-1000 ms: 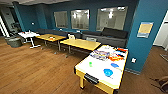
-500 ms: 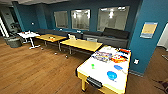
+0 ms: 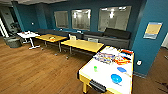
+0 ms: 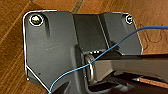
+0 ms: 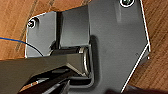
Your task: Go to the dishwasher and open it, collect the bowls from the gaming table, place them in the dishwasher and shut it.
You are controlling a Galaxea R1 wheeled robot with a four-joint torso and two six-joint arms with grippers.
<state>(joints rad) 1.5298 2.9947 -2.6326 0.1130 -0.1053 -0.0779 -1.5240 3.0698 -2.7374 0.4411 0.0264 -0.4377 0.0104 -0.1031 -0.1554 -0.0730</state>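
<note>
The gaming table [image 3: 105, 75] is seen nearest, at the lower right of the head view, with a white top, yellow sides and a black slot [image 3: 97, 86] at its near end. On its top, a bright blue bowl [image 3: 116, 79] is placed close to the near end, and a paler blue flat item [image 3: 121, 69] is set just beyond it, nearer the right edge. A small green cup [image 3: 95, 68] is stood apart from both, toward the left side of the top. Further along the top, colourful flat items [image 3: 110, 58] are spread across the far half. Wooden floor [image 3: 37, 72] is laid out to the left of the gaming table. Beyond it, two yellow counters [image 3: 82, 45] are lined up, with a white counter [image 3: 28, 35] further left. A dark sofa [image 3: 110, 37] is set against the teal wall [image 3: 93, 7], where three windows [image 3: 81, 19] are fitted. A framed notice [image 3: 152, 30] is hung on the teal pillar at the right. In both wrist views a dark plate is seen above the wooden floor, and whether either end effector is apart or together cannot be told.
</note>
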